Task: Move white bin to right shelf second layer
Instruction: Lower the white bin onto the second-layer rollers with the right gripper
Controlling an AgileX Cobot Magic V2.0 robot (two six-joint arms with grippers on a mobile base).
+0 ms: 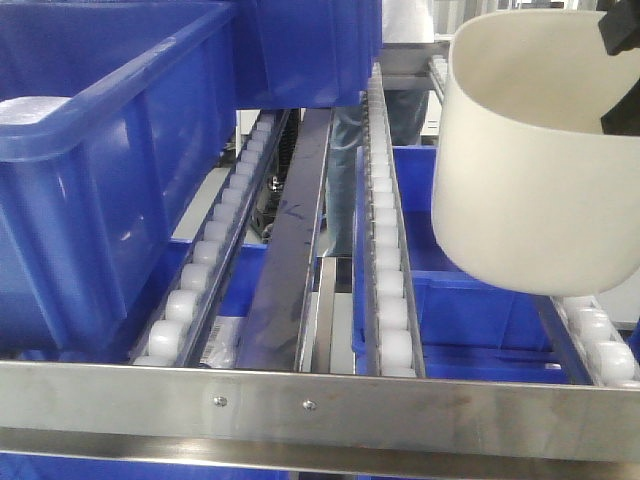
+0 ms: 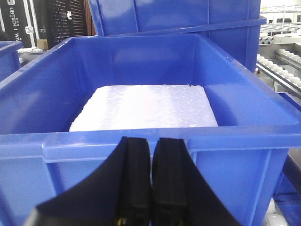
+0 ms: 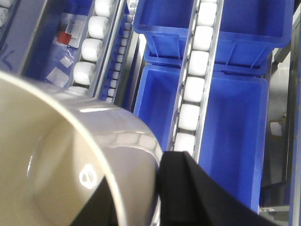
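Observation:
The white bin [image 1: 540,170] hangs tilted in the air at the right of the front view, its bottom just above the roller rails [image 1: 385,270] of the shelf level behind the riveted steel front bar [image 1: 320,405]. My right gripper [image 1: 612,85] holds it at the rim near the top right corner. In the right wrist view the bin [image 3: 56,169] fills the lower left, and the right gripper [image 3: 141,174] is shut on its wall, one finger inside and one outside. The left gripper [image 2: 153,141] is shut on nothing, in front of a blue crate [image 2: 141,146].
A large blue crate [image 1: 100,180] sits on the rails at the left, and another stands behind it. More blue crates [image 1: 470,310] lie on the level below. The crate before the left gripper holds a white foam slab [image 2: 146,106]. A person in jeans [image 1: 350,150] stands behind the rack.

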